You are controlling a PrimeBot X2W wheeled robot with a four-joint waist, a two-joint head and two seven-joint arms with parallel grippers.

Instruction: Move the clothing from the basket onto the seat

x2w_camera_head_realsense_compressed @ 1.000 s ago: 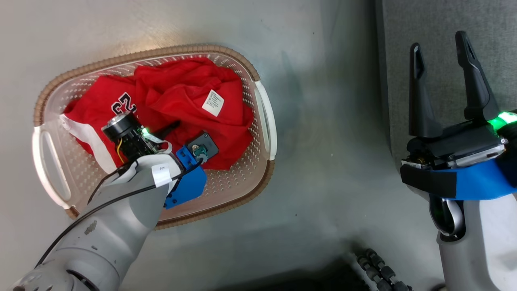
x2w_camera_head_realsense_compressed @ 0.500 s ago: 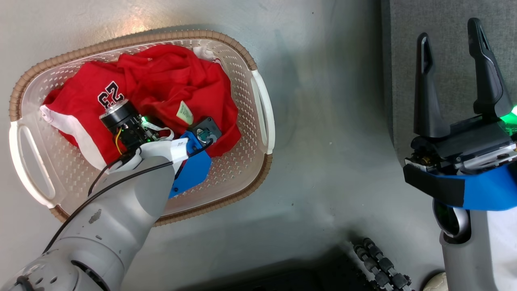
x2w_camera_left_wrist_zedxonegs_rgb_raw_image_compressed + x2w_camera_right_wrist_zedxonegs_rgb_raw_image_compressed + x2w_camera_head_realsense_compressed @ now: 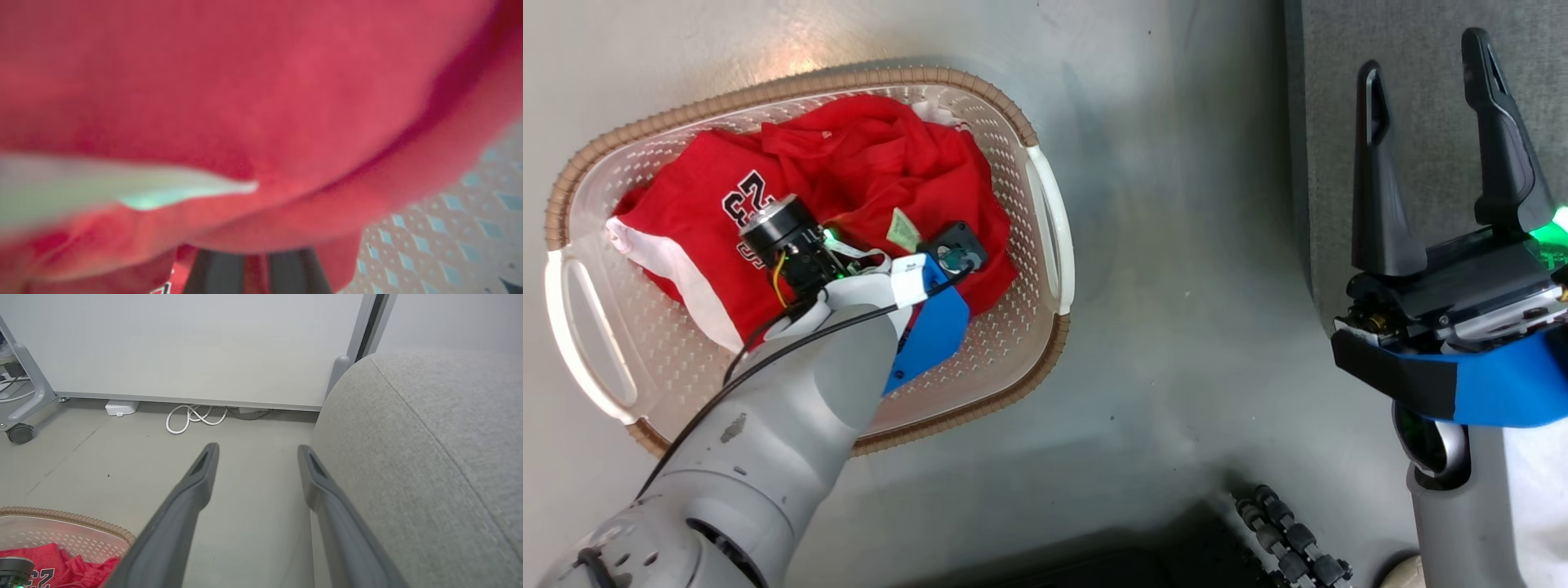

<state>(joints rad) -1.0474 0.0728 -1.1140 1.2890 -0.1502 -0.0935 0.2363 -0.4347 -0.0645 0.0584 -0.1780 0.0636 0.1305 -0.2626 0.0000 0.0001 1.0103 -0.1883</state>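
While the left gripper (image 3: 256, 272) is pinched tight on a fold of red cloth, the clothing (image 3: 866, 155) lies heaped inside the basket (image 3: 768, 88), bunched toward its far rim. Both pieces are bright red. The jersey (image 3: 703, 204), on the left side of the heap, carries a black-and-white "23" and a white band along its near-left hem. The other piece, rumpled to its right, shows a pale tag (image 3: 901, 231). The basket is cream and dotted with holes, with a brown woven-look rim and white handles (image 3: 584, 327) at its left and right ends. It stands on the grey floor (image 3: 1176, 286). Further right, apart from the basket, is the light-grey seat (image 3: 1323, 122). The right gripper (image 3: 1421, 55) hangs over the seat's left edge, fingers spread wide.
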